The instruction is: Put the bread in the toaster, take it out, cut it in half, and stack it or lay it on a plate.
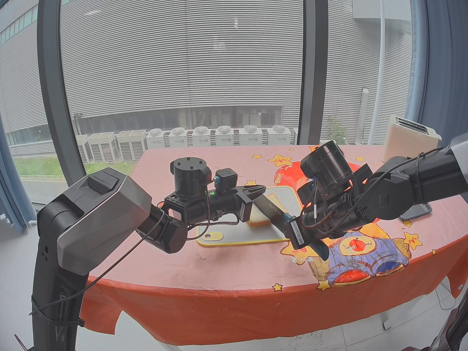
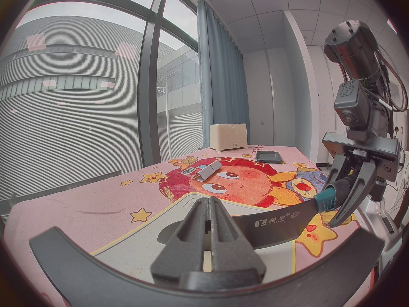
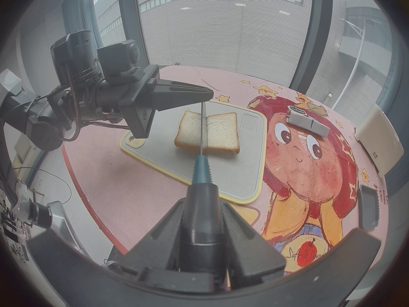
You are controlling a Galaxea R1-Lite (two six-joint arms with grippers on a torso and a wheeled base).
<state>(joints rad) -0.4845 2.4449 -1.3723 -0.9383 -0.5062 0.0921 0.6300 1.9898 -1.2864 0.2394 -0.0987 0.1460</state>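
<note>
On the cutting board (image 3: 170, 160), right wrist view shows knife (image 3: 201, 171) edge-on over the bread (image 3: 219, 131), right gripper (image 3: 203, 203) clamped on it; left gripper (image 3: 200, 94) pinched together

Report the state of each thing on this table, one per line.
White bread slice: flat on the grey cutting board.
Steel kitchen knife: blade over the bread's middle.
Right gripper: shut on the knife.
Left gripper: fingers shut.
Dark square plate: empty.
Cream toaster: upright.
</note>
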